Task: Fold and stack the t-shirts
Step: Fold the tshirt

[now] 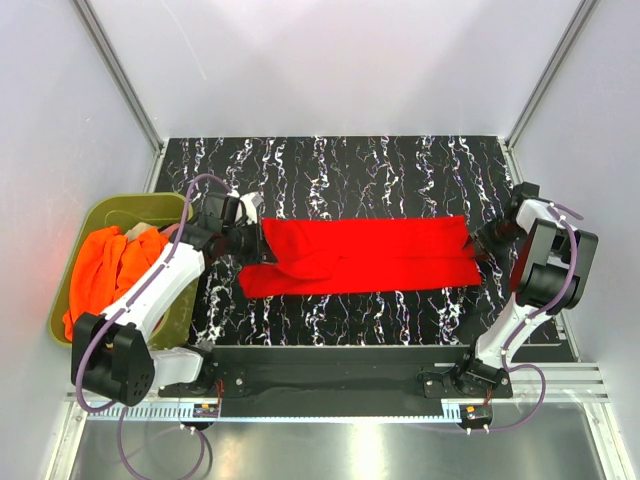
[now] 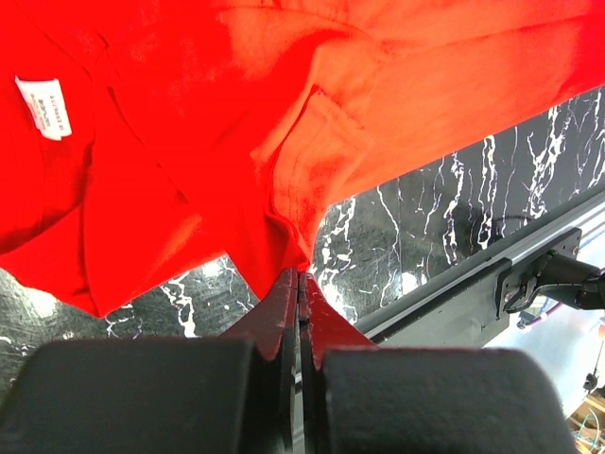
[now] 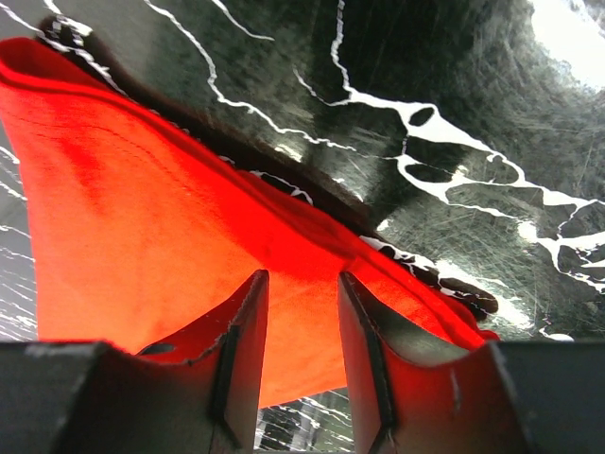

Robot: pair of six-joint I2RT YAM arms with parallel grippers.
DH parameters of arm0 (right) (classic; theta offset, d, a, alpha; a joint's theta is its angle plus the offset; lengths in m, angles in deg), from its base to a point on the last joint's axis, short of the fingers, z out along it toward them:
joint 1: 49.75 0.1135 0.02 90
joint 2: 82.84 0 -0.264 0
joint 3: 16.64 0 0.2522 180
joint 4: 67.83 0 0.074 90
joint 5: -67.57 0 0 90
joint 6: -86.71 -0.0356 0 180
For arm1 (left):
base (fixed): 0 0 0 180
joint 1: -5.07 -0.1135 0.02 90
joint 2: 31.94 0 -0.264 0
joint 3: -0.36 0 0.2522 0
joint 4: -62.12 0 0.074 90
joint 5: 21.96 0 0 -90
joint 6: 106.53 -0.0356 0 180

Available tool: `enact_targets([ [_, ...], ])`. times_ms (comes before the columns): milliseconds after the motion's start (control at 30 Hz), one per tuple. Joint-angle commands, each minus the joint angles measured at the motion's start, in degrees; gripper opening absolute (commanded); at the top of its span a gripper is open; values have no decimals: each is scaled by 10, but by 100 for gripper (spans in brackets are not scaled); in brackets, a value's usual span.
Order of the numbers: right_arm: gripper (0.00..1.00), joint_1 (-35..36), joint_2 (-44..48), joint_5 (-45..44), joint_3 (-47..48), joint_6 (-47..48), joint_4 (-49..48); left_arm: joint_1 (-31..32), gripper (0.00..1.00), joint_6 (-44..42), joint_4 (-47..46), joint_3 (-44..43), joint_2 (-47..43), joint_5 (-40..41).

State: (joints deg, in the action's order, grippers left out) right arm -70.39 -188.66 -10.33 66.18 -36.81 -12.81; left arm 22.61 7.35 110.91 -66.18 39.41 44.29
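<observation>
A bright red t-shirt [image 1: 365,255] lies as a long folded band across the black marbled table [image 1: 350,165]. My left gripper [image 1: 250,236] is at its left end, where the cloth bunches. In the left wrist view that gripper [image 2: 301,274] is shut, with a point of the red t-shirt [image 2: 284,123] pinched at its tips; the white neck label [image 2: 44,106] shows at upper left. My right gripper [image 1: 486,240] is at the shirt's right end. In the right wrist view it [image 3: 302,276] stands open just above the red cloth [image 3: 142,236], nothing clamped between its fingers.
An olive-green tub [image 1: 100,206] stands off the table's left edge, holding a crumpled orange t-shirt [image 1: 110,265] and a bit of beige cloth [image 1: 150,212]. A black rail [image 1: 340,360] runs along the near edge between the arm bases. White walls close in the back and sides.
</observation>
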Motion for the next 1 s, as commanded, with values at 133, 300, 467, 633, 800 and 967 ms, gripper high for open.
enact_targets([
  [133,43,-2,8,-10,-10,-10,-10,-3,0,-11,-13,-28,6,-17],
  [300,42,-2,-6,-21,-6,-11,-25,-5,0,-12,-13,-26,9,-17],
  [467,33,-2,-11,-17,13,-10,-23,-8,0,-12,-12,-27,6,-11],
  [633,25,-2,-13,-15,21,-6,-17,-9,0,-9,-15,-30,5,-7],
  [800,38,-2,-5,-15,22,2,-11,-10,0,-6,-21,-30,5,-7],
  [967,36,-2,-22,-29,39,9,-5,-10,0,-5,-22,-26,2,-10],
])
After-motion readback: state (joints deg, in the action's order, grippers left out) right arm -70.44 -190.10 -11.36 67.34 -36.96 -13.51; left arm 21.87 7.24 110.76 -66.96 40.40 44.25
